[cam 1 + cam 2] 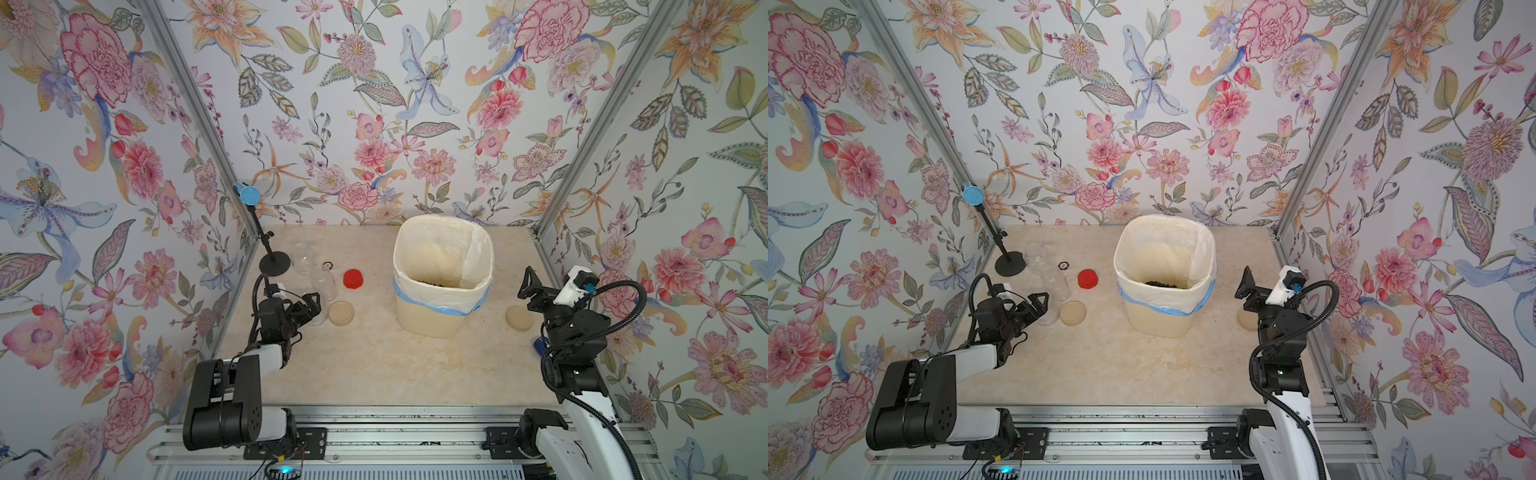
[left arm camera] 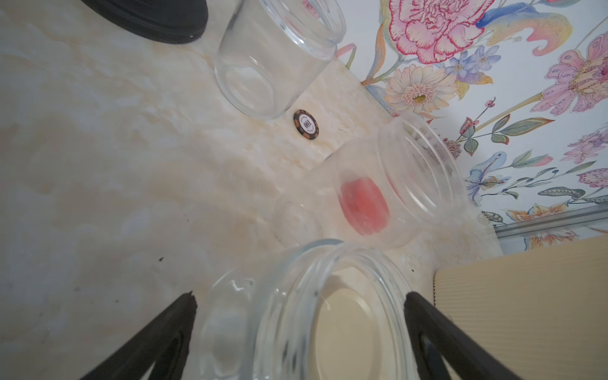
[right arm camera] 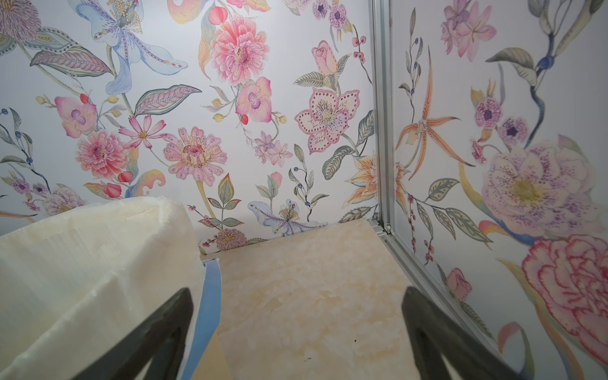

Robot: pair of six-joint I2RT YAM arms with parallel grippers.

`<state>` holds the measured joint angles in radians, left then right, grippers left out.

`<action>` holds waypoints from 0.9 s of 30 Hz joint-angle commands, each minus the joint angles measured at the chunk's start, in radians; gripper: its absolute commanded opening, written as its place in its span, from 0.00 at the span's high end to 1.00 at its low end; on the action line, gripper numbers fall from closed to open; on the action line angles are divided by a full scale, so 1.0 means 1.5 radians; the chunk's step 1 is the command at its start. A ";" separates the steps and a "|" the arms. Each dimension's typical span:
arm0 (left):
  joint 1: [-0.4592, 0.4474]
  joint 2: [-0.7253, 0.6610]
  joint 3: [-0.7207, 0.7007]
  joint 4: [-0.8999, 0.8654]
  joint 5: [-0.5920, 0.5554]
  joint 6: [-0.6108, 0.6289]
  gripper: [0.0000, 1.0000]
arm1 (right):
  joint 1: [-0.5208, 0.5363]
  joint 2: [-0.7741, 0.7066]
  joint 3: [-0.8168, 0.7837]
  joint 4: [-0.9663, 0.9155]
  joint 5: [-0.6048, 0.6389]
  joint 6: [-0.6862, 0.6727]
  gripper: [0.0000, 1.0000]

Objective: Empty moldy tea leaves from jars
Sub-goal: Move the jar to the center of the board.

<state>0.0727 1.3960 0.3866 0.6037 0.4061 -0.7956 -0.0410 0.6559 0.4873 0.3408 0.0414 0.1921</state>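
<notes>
Three clear jars (image 1: 324,282) stand open and empty at the desk's (image 1: 374,365) left; dark tea leaves (image 1: 436,284) lie in the bin (image 1: 428,320).

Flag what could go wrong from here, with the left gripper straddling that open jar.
1. The left gripper stands open around the nearest jar; pulling away skewed could clip the glass and tip it into the narrow jar close beside it.
2. The right gripper is open beside the liner of the bin; a careless sweep might snag it and shift the tea leaves inside.

Floral wallpaper walls (image 1: 374,104) on three sides, aluminium corner posts (image 1: 582,137), cream marbled tabletop (image 1: 374,365), even light.
</notes>
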 commanded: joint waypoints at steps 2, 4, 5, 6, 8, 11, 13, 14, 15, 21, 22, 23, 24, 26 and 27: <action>-0.047 -0.014 0.012 -0.007 0.005 -0.020 0.00 | -0.003 -0.003 -0.010 0.022 -0.005 0.009 0.00; -0.064 -0.014 0.018 -0.015 -0.004 -0.025 0.00 | -0.003 -0.002 -0.011 0.022 -0.006 0.012 0.00; -0.073 -0.012 0.017 -0.014 -0.008 -0.029 0.00 | -0.004 -0.002 -0.012 0.022 -0.007 0.012 0.00; -0.081 -0.009 0.017 -0.011 -0.009 -0.033 0.00 | -0.004 -0.003 -0.012 0.022 -0.007 0.012 0.00; -0.091 0.000 0.020 -0.011 -0.002 -0.035 0.00 | -0.004 -0.003 -0.013 0.021 -0.006 0.012 0.00; -0.089 -0.025 0.019 -0.037 -0.022 -0.016 0.00 | -0.004 -0.001 -0.013 0.022 -0.006 0.011 0.00; -0.083 -0.063 0.033 -0.089 -0.052 0.021 0.00 | -0.004 0.002 -0.011 0.024 -0.007 0.010 0.00; -0.080 -0.084 0.043 -0.120 -0.065 0.041 0.00 | -0.004 0.005 -0.011 0.025 -0.006 0.011 0.00; -0.073 -0.103 0.054 -0.146 -0.072 0.055 0.00 | -0.004 0.006 -0.011 0.026 -0.005 0.011 0.00; 0.006 -0.186 0.093 -0.262 -0.079 0.117 0.00 | -0.007 0.015 -0.015 0.031 0.022 0.015 0.00; 0.020 -0.196 0.096 -0.274 -0.090 0.126 0.00 | -0.008 0.022 -0.015 0.031 0.025 0.014 0.00; 0.035 -0.202 0.103 -0.287 -0.105 0.135 0.00 | -0.010 0.030 -0.014 0.031 0.031 0.013 0.00; 0.044 -0.205 0.107 -0.295 -0.128 0.143 0.00 | -0.011 0.038 -0.014 0.033 0.034 0.014 0.00; 0.052 -0.206 0.108 -0.288 -0.205 0.162 0.00 | -0.013 0.063 -0.014 0.040 0.043 0.014 0.00; 0.052 -0.205 0.100 -0.263 -0.234 0.171 0.00 | -0.014 0.075 -0.016 0.052 0.043 0.013 0.00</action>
<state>0.1421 1.0935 0.5285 0.2432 0.2062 -0.6159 -0.0566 0.7330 0.4759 0.3775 0.0765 0.1993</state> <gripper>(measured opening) 0.996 0.997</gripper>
